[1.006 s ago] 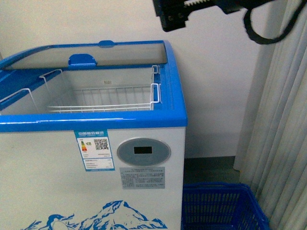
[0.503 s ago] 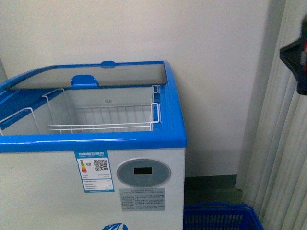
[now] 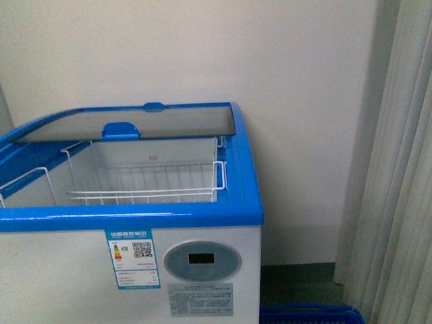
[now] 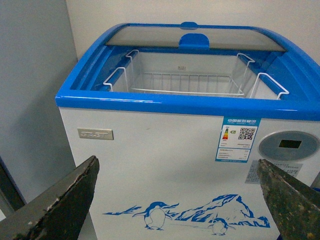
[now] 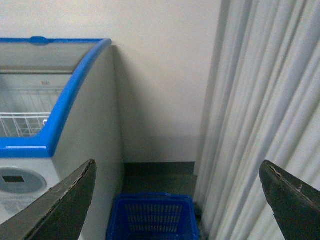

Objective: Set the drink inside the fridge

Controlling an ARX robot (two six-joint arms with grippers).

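Fridge (image 3: 202, 283) top open at front — glass lid (image 3: 135, 123) covers rear

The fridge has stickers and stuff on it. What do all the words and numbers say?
Blue sticker on the fridge: white heading and QR code, too small to read.
Metal badge: raised letters, too blurred.
Grey sticker: fine print, unreadable.
Oval display: dark, no numbers showing.
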